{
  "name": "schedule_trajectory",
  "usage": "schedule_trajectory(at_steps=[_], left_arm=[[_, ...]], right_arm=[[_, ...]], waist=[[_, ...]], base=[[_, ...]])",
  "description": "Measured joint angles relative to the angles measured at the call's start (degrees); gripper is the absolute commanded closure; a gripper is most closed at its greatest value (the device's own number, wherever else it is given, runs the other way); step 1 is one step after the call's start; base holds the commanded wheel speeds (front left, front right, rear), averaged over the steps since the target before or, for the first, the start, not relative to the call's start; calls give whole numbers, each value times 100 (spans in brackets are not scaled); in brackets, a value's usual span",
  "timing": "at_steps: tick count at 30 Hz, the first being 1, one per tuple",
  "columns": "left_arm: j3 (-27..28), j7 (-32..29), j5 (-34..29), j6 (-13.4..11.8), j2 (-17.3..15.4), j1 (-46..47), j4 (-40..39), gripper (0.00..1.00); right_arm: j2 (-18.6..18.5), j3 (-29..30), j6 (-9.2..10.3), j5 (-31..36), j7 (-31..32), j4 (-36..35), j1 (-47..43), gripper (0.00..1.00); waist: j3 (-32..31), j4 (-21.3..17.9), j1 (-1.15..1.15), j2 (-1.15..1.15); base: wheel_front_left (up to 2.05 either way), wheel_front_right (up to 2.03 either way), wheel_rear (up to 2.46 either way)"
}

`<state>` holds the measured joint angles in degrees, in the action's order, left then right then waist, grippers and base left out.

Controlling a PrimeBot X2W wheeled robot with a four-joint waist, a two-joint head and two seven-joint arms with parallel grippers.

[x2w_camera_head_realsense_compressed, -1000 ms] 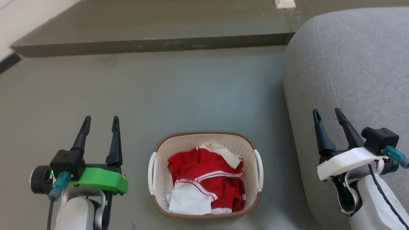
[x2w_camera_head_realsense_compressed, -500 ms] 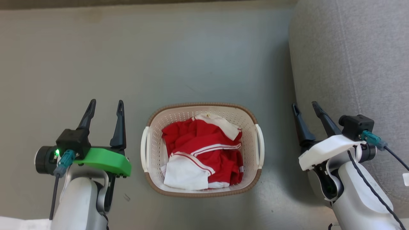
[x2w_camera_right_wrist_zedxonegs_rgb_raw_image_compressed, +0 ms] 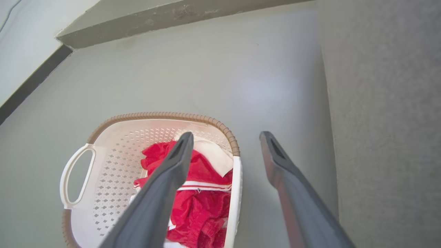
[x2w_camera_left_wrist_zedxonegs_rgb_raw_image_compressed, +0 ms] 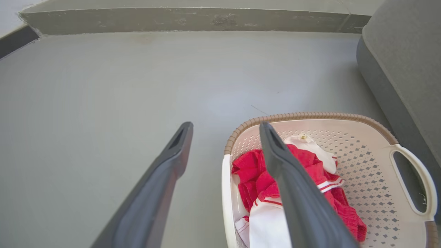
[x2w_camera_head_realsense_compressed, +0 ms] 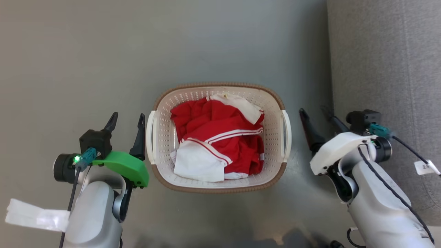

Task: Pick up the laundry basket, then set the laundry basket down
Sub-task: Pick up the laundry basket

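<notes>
The laundry basket [x2w_camera_head_realsense_compressed: 165,103] stands on the grey floor, cream-white and perforated, with a brown rim and a white handle on each side. Red and white clothes [x2w_camera_head_realsense_compressed: 217,137] lie inside it. My left gripper [x2w_camera_head_realsense_compressed: 126,117] is open just left of the basket's left handle [x2w_camera_head_realsense_compressed: 149,137], its inner finger close beside it. My right gripper [x2w_camera_head_realsense_compressed: 314,111] is open to the right of the right handle [x2w_camera_head_realsense_compressed: 286,134], a short gap away. In the left wrist view the basket [x2w_camera_left_wrist_zedxonegs_rgb_raw_image_compressed: 361,144] lies right of my open fingers [x2w_camera_left_wrist_zedxonegs_rgb_raw_image_compressed: 165,162]. In the right wrist view the basket [x2w_camera_right_wrist_zedxonegs_rgb_raw_image_compressed: 113,162] lies to the left.
A grey sofa [x2w_camera_head_realsense_compressed: 386,69] fills the right side, close beside my right arm. A low dark step [x2w_camera_left_wrist_zedxonegs_rgb_raw_image_compressed: 172,20] runs along the far floor edge. A white paper tag [x2w_camera_head_realsense_compressed: 34,215] hangs by my left arm.
The head camera has tilted further down, so the step has left the picture. Both grippers have closed in toward the basket's side handles, each still open.
</notes>
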<state>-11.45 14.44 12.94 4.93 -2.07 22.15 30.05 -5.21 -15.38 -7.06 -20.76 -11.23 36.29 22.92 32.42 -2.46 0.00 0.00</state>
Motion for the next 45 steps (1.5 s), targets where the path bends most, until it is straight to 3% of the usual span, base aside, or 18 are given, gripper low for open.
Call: schedule_trajectory(at_steps=[11,25,38,39,40,41,42,43,44,45], left_arm=[[-22,-90,346,20,30,899,1010,0],[-258,-259,363,121,64,1781,1846,0],[-467,-493,641,190,69,2136,2622,0],[-489,-509,661,191,70,2141,2672,0],[-510,-532,677,193,70,2143,2703,0],[-525,-533,701,194,70,2149,2725,4],[-537,-533,716,194,70,2165,2749,16],[-550,-534,740,197,70,2191,2785,50],[-565,-534,759,199,70,2228,2826,64],[-575,-533,780,211,70,2259,2848,100]], right_arm=[[102,-619,0,-118,296,665,617,0],[148,-943,-1,-259,393,1374,1394,0],[154,-1280,-1,-416,465,1823,1870,0],[157,-1302,-1,-442,464,1845,1885,0],[157,-1322,-2,-464,454,1870,1894,15],[157,-1355,-1,-475,433,1897,1897,33],[157,-1397,-2,-489,421,1924,1900,51],[157,-1438,-2,-506,420,1944,1902,62],[158,-1473,-2,-513,412,1960,1908,82],[160,-1500,-5,-517,394,1973,1919,100]], waist=[[819,5,0,0],[1752,-113,0,0],[2160,-185,0,0],[2162,-185,0,0],[2163,-184,0,0],[2163,-184,0,0],[2164,-183,0,0],[2164,-182,0,0],[2165,-180,0,0],[2164,-178,0,0]], base=[[0,0,0],[0,0,0],[0,0,0],[0,0,0],[0,0,0],[0,0,0],[0,0,0],[0,0,0],[0,0,0],[0,0,0]])
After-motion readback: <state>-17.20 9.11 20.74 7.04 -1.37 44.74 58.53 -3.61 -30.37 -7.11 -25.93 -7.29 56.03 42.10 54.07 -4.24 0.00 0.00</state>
